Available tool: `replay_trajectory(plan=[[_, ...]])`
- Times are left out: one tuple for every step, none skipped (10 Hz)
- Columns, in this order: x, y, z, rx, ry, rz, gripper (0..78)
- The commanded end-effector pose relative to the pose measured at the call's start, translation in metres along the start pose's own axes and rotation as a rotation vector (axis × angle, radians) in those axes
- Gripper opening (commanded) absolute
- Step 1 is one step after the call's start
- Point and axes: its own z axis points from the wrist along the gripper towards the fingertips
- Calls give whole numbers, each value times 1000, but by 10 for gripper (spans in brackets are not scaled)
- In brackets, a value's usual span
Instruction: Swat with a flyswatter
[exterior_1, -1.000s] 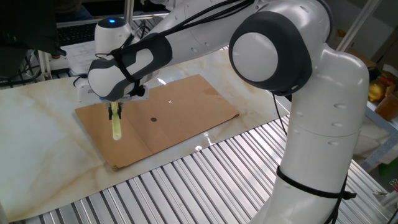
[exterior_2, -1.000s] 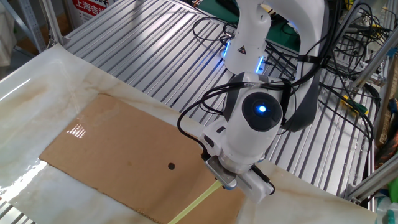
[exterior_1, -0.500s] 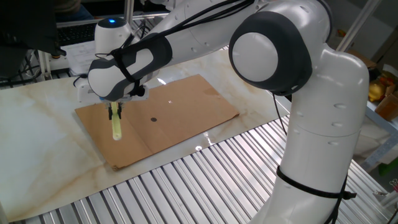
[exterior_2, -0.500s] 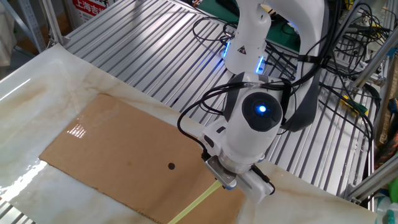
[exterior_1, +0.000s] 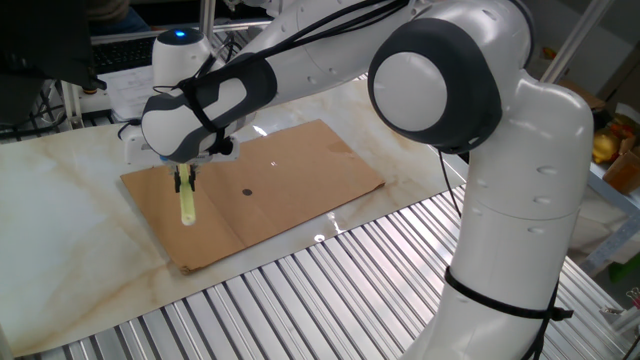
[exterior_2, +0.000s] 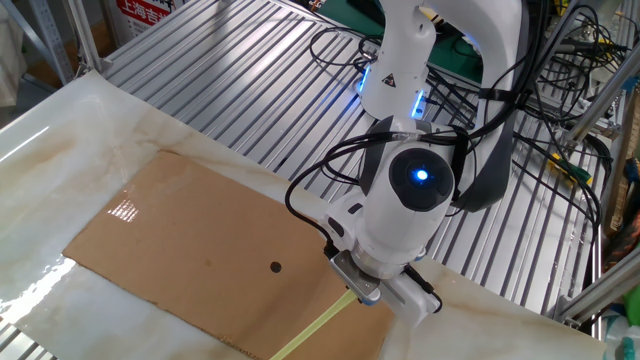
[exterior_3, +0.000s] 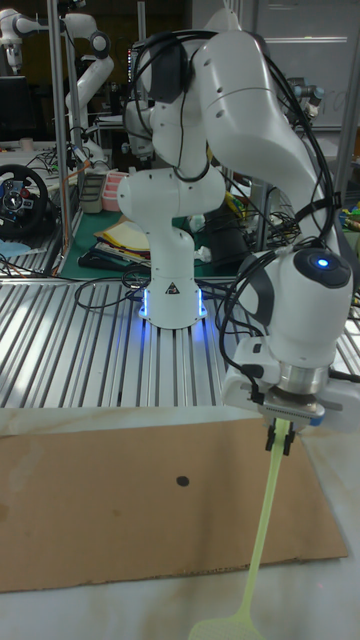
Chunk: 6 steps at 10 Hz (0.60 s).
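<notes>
The flyswatter (exterior_3: 262, 525) is a pale yellow-green stick with a thin handle, its top end pinched in my gripper (exterior_3: 279, 438), which is shut on it. It slopes down across the cardboard sheet (exterior_3: 120, 500), and its mesh head (exterior_3: 228, 630) reaches past the sheet's near edge. In one fixed view only a short stretch of the flyswatter (exterior_1: 187, 203) shows under the gripper (exterior_1: 185, 180), above the sheet's left end. From the other side the handle (exterior_2: 315, 331) runs down out of frame below the gripper (exterior_2: 357, 288). A small black dot (exterior_3: 182, 481) marks the cardboard.
The cardboard (exterior_1: 250, 190) lies on a pale marble-look tabletop (exterior_1: 70, 230) bordered by ribbed metal slats (exterior_1: 330, 290). The robot's white base (exterior_3: 170, 260) stands behind the sheet, with cables (exterior_2: 540, 110) on the slats beside it.
</notes>
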Motion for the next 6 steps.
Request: replay_trajectory(plan=[[6, -17, -5, 0, 9, 120, 12], [7, -36, -10, 5, 13, 84, 12], [5, -45, -14, 11, 15, 67, 12], [4, -49, -16, 13, 15, 62, 12], [1, -68, -23, 20, 14, 31, 12], [0, -79, -26, 21, 14, 12, 12]])
